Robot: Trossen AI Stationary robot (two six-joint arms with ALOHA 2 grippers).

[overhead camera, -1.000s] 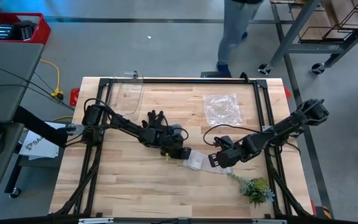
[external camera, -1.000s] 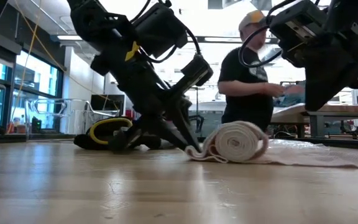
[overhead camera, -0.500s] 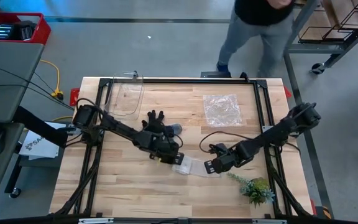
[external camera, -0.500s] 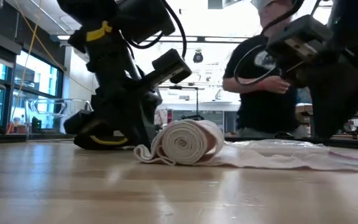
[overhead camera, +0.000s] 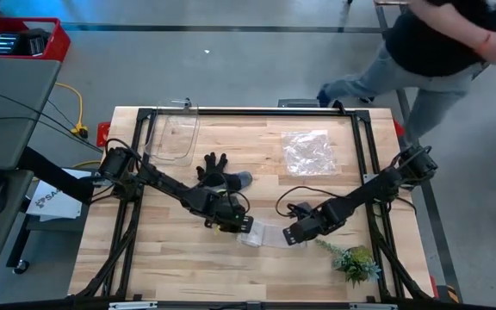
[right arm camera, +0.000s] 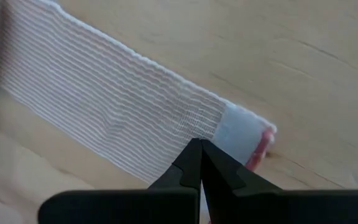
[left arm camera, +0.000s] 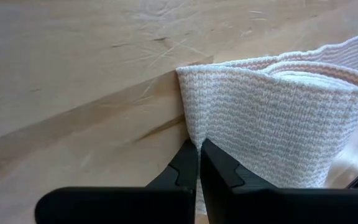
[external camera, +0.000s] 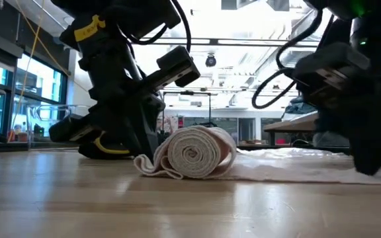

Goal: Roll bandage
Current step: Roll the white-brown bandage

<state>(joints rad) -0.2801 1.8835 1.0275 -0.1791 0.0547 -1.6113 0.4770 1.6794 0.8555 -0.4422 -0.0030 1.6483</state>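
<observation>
Two grippers down on the table (overhead camera: 188, 267), both at the bandage (overhead camera: 261, 234), which lies just in front of table centre. Landmark for these notes: the rolled part of the bandage.

Bandage: the low view shows a spiral coil (external camera: 192, 153) resting on the wood, a loose flap at its base on the side facing the left arm, and a flat unrolled tail (external camera: 290, 165) running away from the coil toward the right arm. In the high view it reads as a pale patch between the two gripper tips.

Left gripper (overhead camera: 236, 226): at the coil's left side, fingers pressed together with their tips meeting right at the edge of the white cloth (left arm camera: 272, 118); cannot tell whether any fabric is caught between them. Arm reaches in low from the table's left edge.

Right gripper (overhead camera: 292, 232): at the coil's other side, over the flat tail. Fingers pressed together, tips touching down on the ribbed strip (right arm camera: 104, 118); no clear hold visible. A small pale tab with a red edge (right arm camera: 248, 138) sits at the strip's end beside the tips.

Beyond the coil: black glove (overhead camera: 216, 169) behind it to the left, clear plastic bag (overhead camera: 306, 150) behind it to the right, green plant sprig (overhead camera: 354, 261) in front to the right, clear container (overhead camera: 176, 136) far back left. A person (overhead camera: 442, 47) walks past behind the table.
</observation>
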